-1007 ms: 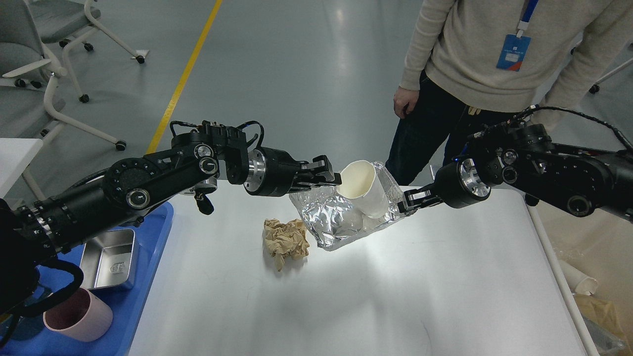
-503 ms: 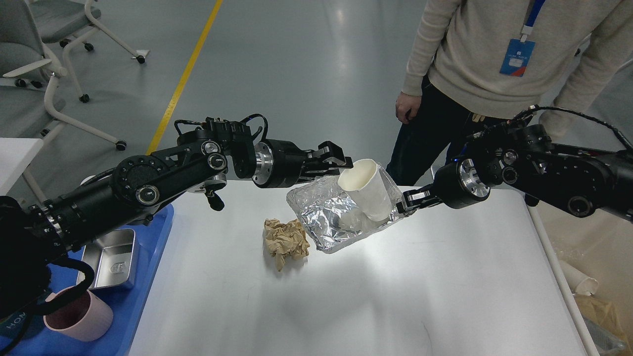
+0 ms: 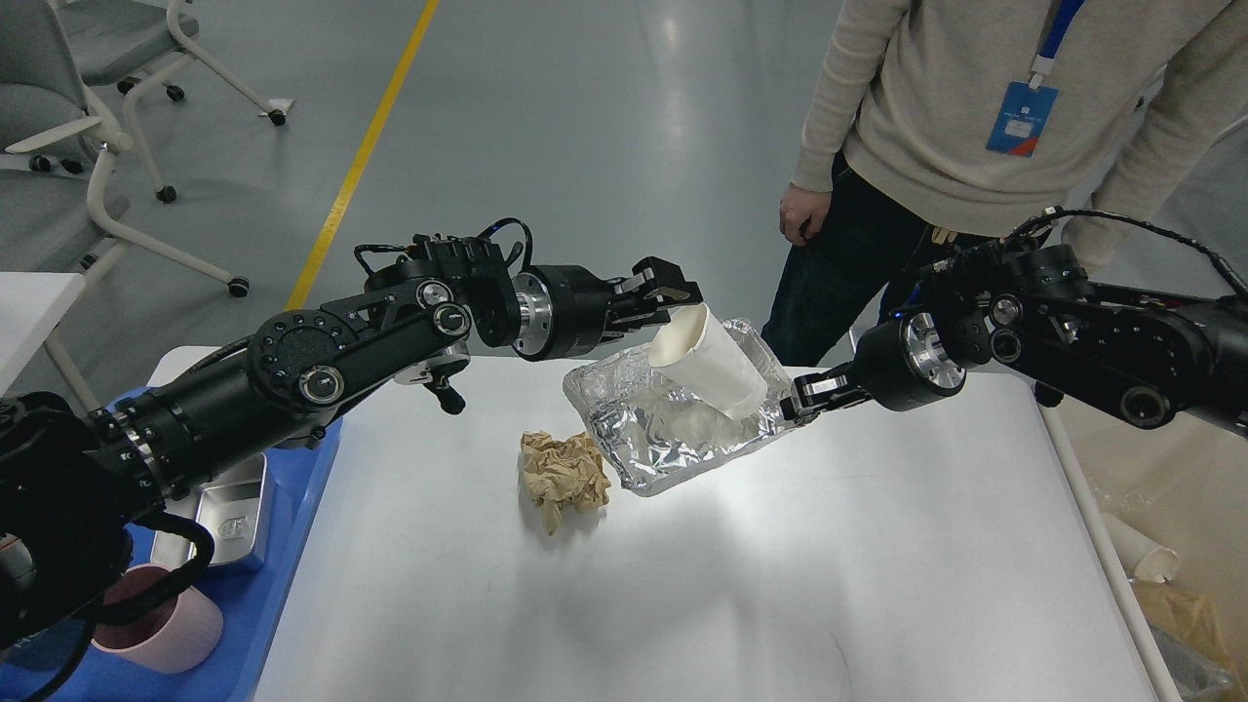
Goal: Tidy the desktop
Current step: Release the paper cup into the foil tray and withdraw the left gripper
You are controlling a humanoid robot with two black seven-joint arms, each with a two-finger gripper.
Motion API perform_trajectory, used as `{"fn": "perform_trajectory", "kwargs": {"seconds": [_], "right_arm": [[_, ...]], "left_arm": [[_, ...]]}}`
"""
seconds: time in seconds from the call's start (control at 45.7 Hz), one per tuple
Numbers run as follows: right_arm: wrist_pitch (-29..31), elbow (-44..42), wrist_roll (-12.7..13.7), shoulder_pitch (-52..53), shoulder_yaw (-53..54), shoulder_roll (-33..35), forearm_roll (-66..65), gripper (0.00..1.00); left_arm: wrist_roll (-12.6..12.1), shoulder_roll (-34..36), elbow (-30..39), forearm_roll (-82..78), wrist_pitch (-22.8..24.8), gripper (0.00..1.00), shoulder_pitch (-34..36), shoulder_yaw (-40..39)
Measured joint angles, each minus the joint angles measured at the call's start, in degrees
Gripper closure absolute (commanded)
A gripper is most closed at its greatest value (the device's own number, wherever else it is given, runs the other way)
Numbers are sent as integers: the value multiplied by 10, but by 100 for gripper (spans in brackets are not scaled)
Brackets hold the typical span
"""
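On the desktop [image 3: 780,556], which filled the lower middle of the head view, a crinkled foil tray [image 3: 673,429] lay toward the far edge. Just left of the tray sat a crumpled brown paper ball [image 3: 564,475]. Against the tray's top leaned a tilted white paper cup [image 3: 710,359], its rim coming free from the fingers of the left gripper [image 3: 675,297]. At the tray's right edge the right gripper [image 3: 804,395] was closed on the foil. Beyond the tray stood a person [image 3: 936,146]

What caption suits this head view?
Left gripper releases a paper cup over a foil tray gripped by the right gripper.
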State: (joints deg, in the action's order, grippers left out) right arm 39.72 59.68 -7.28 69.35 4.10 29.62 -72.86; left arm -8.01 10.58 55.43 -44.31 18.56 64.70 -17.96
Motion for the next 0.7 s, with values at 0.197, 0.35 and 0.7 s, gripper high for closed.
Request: {"fn": "perform_trajectory", "kwargs": {"seconds": [0.197,0.35,0.7], "right_arm": [[-1,1,0,0,1,2,0,100],[-1,7,-1,0,1,5,0,100],[-1,6,0,-1,2,16,8,100]], "left_arm": [[-1,-17,-35,3,-29,54,0,-1],[-1,-26,-38,6,-31,54,1,-17],[-3,33,-22,20,-8,52,8,-41]]}}
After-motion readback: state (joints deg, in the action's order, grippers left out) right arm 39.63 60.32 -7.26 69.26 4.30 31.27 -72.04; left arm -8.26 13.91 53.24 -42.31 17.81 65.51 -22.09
